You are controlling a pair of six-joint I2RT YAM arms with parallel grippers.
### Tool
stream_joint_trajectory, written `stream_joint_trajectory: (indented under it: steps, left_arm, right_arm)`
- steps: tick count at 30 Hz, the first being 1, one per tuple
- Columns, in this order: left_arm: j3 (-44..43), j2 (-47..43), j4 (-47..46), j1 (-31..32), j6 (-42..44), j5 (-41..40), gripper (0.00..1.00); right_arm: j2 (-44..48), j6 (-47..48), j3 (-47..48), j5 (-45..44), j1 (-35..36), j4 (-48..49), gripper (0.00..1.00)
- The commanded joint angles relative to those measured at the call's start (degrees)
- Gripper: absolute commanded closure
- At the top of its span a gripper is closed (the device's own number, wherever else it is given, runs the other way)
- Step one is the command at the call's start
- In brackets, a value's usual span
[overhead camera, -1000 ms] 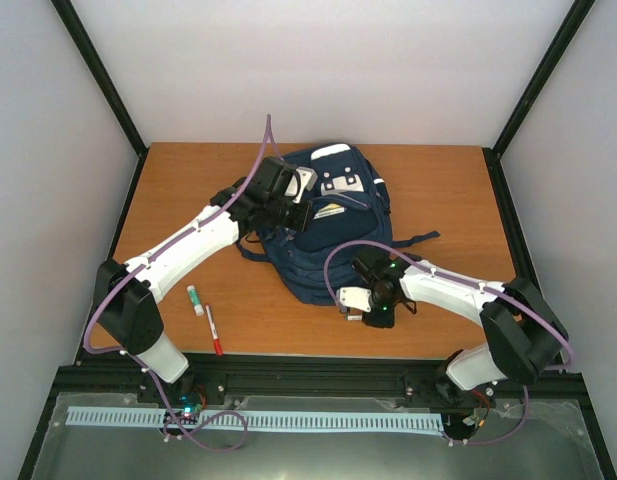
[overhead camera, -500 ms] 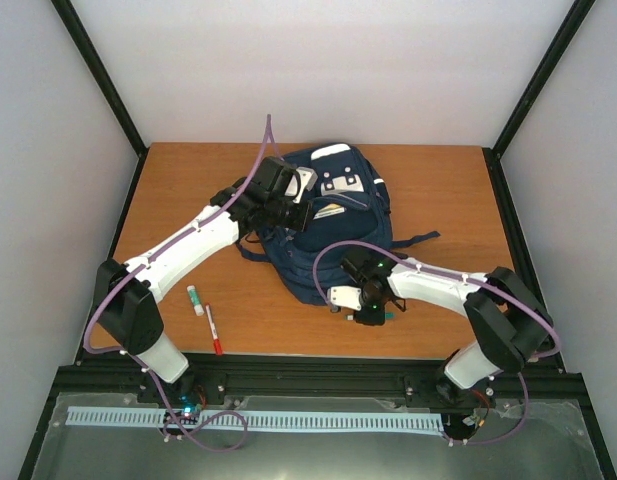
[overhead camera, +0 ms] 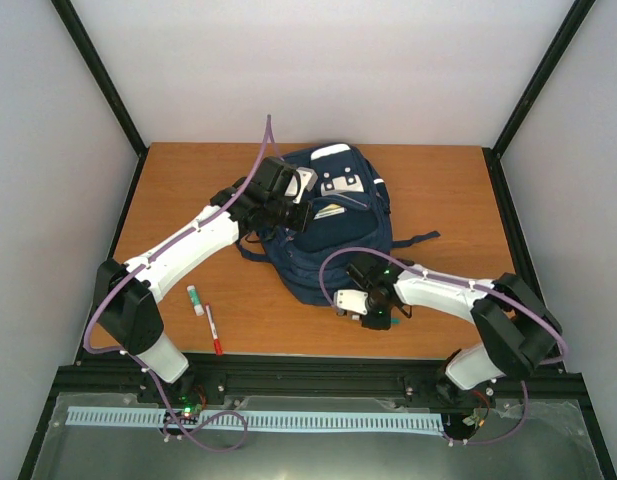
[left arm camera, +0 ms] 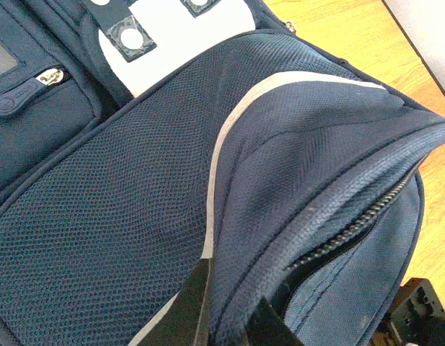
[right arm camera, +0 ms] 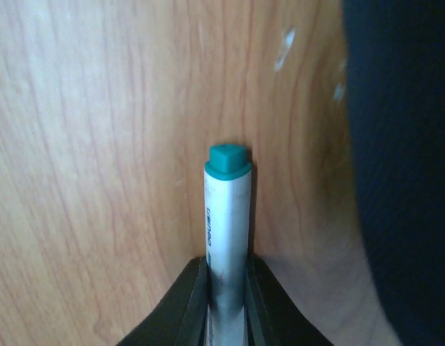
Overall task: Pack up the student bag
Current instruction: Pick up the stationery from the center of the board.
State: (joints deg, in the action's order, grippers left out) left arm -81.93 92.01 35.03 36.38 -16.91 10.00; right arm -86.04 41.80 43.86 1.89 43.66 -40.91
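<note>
Near the table's [overhead camera: 288,345] front edge, a red pen [overhead camera: 215,330] and a small green-capped white tube [overhead camera: 195,299] lie close together on the left. The right gripper [right arm camera: 226,277], low over the wood just beside the student bag [overhead camera: 333,235], is clamped on a white, teal-capped marker [right arm camera: 227,209]. Farther back, mid-table, the left gripper [left arm camera: 229,310] is closed, pinching the bag's fabric beside an open zipper [left arm camera: 352,223].

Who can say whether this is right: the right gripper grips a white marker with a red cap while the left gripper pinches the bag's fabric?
Not quite. The cap is teal, not red, as the right wrist view shows. The rest stands: the right gripper grips the white marker while the left gripper pinches the fabric of the student bag.
</note>
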Motion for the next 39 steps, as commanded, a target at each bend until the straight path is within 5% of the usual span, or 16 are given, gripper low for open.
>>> stream_joint_trajectory:
  steps: [1, 9, 19, 26, 39]
  left_arm:
    - [-4.55, -1.67, -2.33, -0.36, -2.09, 2.53, 0.97]
    - [-4.55, -1.78, -2.26, -0.35, -2.34, 2.82, 0.97]
    - [-4.56, -1.58, -2.35, -0.35, -2.43, 2.99, 0.97]
    - [-4.56, -1.82, -2.41, -0.35, -2.47, 3.10, 0.97]
    - [-4.55, -1.92, -2.42, -0.39, -2.77, 3.45, 0.97]
  right_arm:
    - [3.15, -1.20, -3.65, -1.88, -2.40, -3.12, 0.90]
    - [7.75, -1.17, -5.01, 0.56, -15.78, -5.11, 0.90]
    - [-0.58, -5.64, 1.65, 7.00, -30.82, -5.28, 0.87]
    - [-0.24, -6.57, -1.09, 4.31, -31.71, -4.87, 0.71]
    - [5.21, -6.68, -5.23, -3.71, -31.76, -5.03, 0.72]
